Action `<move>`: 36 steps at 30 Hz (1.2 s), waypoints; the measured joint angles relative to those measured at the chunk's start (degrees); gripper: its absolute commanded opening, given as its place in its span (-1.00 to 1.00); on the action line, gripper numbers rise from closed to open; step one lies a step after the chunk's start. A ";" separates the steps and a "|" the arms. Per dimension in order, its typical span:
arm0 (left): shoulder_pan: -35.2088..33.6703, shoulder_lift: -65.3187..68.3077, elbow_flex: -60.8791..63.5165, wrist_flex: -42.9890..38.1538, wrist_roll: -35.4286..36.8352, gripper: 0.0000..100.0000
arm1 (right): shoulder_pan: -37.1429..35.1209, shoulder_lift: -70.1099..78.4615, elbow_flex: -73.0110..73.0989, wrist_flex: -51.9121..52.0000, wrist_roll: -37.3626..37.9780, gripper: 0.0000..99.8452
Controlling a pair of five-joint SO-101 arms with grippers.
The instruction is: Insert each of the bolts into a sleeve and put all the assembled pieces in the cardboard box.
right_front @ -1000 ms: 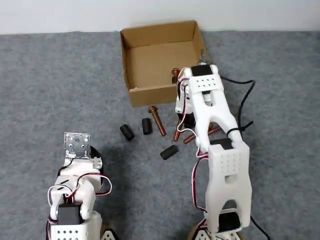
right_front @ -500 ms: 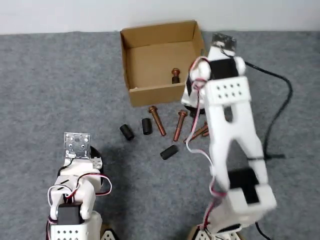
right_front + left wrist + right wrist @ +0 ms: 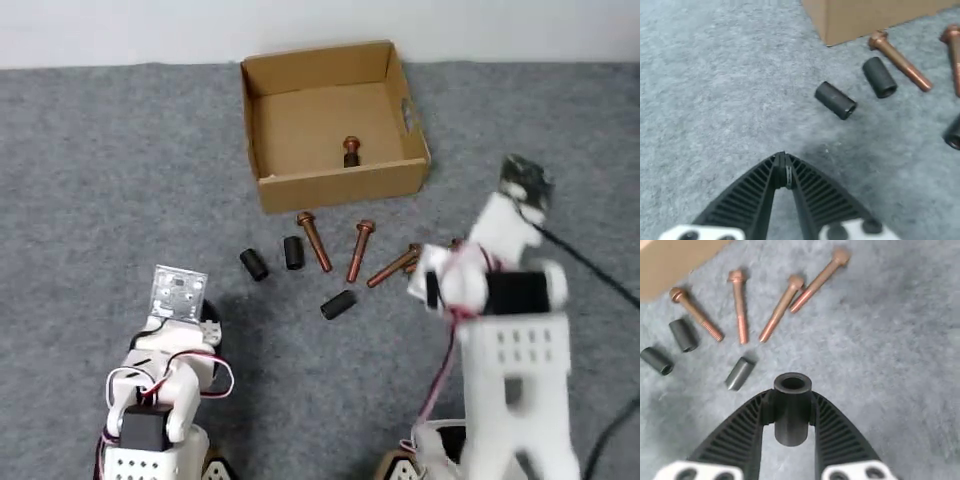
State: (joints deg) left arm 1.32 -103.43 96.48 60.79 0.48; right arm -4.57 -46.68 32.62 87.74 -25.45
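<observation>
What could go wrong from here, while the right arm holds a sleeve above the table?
1. The sleeve is round and pinched only by its sides in the right arm's jaws, so it might twist or slip when a bolt is pushed in.
2. Two bolts lie almost touching; picking one may knock the other.
3. The left arm's jaws are shut and must open before taking a bolt.
</observation>
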 measured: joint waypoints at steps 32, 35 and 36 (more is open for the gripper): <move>25.67 83.25 -67.87 4.66 11.08 -0.99 | 7.47 -54.33 37.71 -8.35 5.98 -0.98; 25.67 92.40 -74.99 4.48 11.08 -0.99 | 7.47 -54.77 37.71 -8.35 5.98 -0.98; 25.67 95.47 -77.27 4.48 11.08 -0.97 | 7.47 -54.77 37.71 -8.35 5.98 -0.98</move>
State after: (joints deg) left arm 26.99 -7.96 19.21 65.27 11.56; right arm 2.90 -101.45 70.33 79.38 -19.47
